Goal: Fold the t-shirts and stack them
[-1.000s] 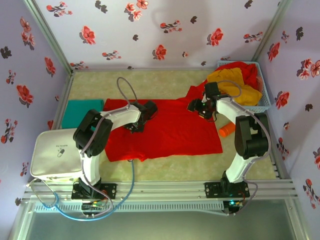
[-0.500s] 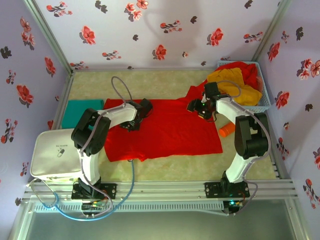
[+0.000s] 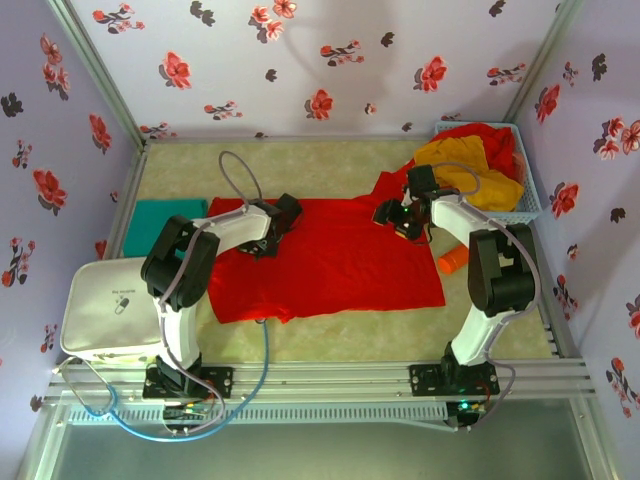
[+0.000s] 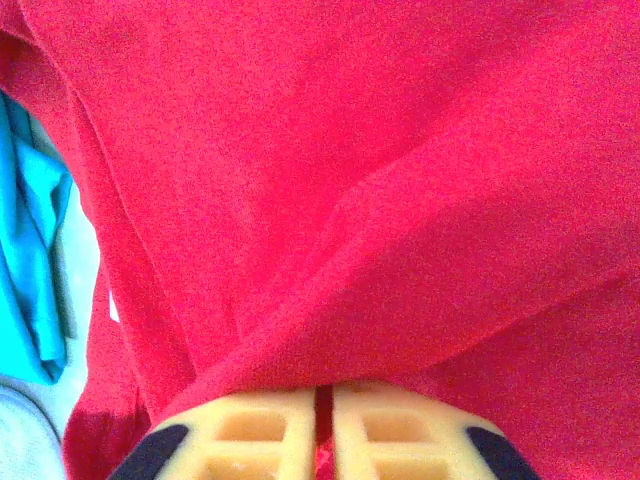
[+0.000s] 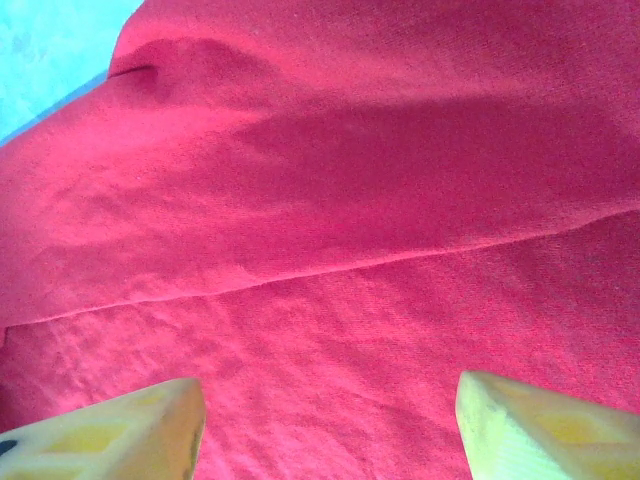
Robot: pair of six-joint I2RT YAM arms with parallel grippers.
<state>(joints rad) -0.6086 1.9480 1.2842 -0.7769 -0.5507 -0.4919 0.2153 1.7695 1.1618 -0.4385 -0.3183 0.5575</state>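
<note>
A bright red t-shirt (image 3: 340,262) lies spread flat across the middle of the table. My left gripper (image 3: 268,240) is down on its back left part and is shut, with a fold of the red cloth (image 4: 350,180) pinched between the pale fingers (image 4: 250,435). My right gripper (image 3: 397,217) hovers over the shirt's back right corner, open, and red cloth (image 5: 350,200) shows in the wide gap between its fingertips (image 5: 130,430). A folded teal-green t-shirt (image 3: 165,226) lies at the left. A mustard-yellow t-shirt (image 3: 462,162) and more red cloth (image 3: 492,140) fill the basket.
The pale blue mesh basket (image 3: 528,200) stands in the back right corner. An orange object (image 3: 453,260) lies by the red shirt's right edge. A white case (image 3: 110,305) sits at the near left. Floral walls close in the table on three sides.
My left gripper slid a little left and back over the red shirt and closed on the cloth. The right arm has hardly moved.
</note>
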